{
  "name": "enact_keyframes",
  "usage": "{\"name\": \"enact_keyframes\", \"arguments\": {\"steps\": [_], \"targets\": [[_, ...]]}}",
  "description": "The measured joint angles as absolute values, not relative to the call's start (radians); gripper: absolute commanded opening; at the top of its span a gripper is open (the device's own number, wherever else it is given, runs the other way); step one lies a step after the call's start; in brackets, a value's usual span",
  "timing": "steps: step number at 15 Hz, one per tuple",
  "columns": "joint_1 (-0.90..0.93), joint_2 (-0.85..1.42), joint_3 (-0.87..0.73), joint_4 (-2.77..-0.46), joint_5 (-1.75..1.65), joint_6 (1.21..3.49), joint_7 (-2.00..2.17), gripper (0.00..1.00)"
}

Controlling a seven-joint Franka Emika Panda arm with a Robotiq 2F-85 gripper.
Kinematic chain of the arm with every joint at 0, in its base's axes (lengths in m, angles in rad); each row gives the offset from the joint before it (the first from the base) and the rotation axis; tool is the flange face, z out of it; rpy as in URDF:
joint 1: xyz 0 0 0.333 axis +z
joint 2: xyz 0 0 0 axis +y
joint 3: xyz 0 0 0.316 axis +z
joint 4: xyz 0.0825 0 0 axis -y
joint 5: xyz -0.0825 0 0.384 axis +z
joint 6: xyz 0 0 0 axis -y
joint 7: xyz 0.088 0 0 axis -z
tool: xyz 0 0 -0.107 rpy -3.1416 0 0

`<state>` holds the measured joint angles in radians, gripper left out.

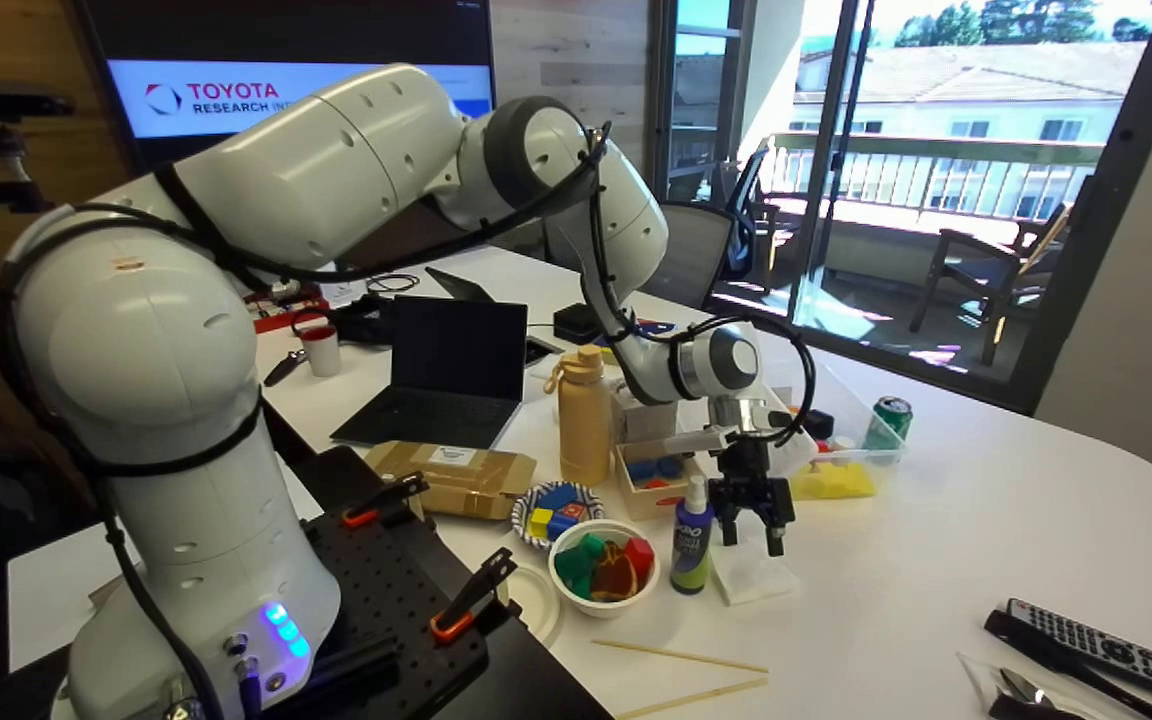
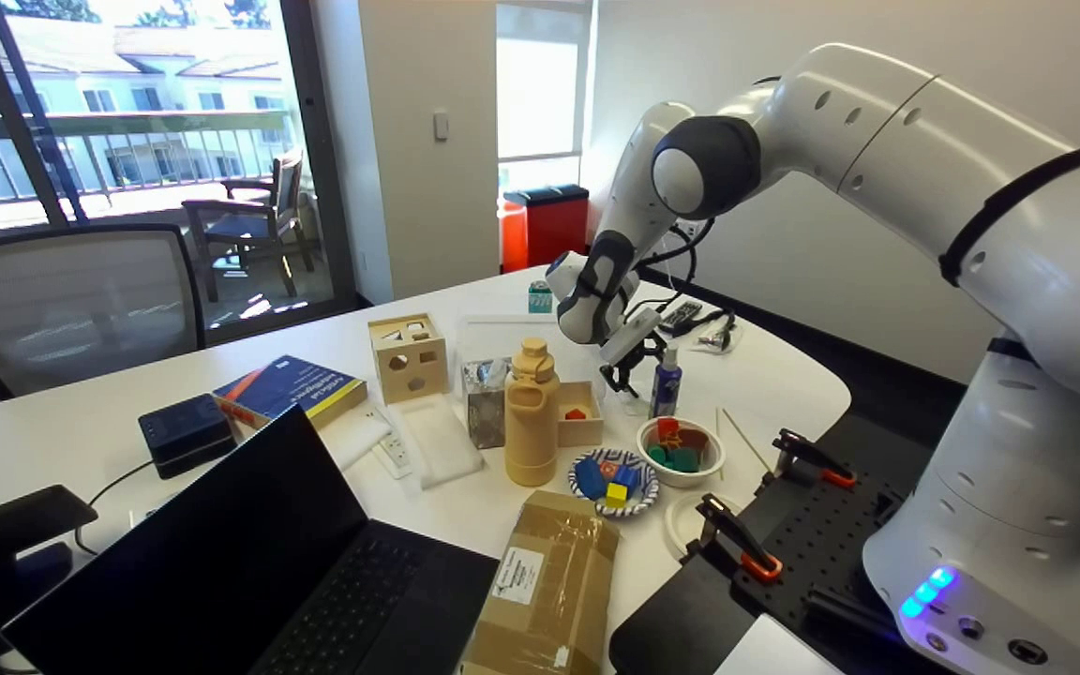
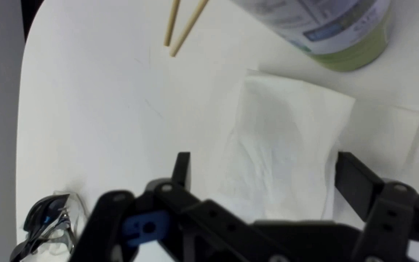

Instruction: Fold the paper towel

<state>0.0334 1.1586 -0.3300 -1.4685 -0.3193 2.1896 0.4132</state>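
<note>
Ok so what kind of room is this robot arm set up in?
Probably an office meeting room, perhaps a research group's: a large screen shows the words Toyota Research, and a mesh-backed chair stands by a big white table.

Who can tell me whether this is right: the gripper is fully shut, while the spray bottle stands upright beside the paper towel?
Not quite: the gripper is open, not shut. The wrist view shows its fingers wide apart. The spray bottle does stand upright beside the paper towel in an exterior view.
</note>
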Motion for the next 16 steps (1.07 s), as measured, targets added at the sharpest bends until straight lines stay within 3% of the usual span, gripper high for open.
{"name": "enact_keyframes", "arguments": {"steps": [16], "targets": [[-0.243, 0.797, -0.188, -1.707, -0.109, 2.254, -0.031, 1.00]]}}
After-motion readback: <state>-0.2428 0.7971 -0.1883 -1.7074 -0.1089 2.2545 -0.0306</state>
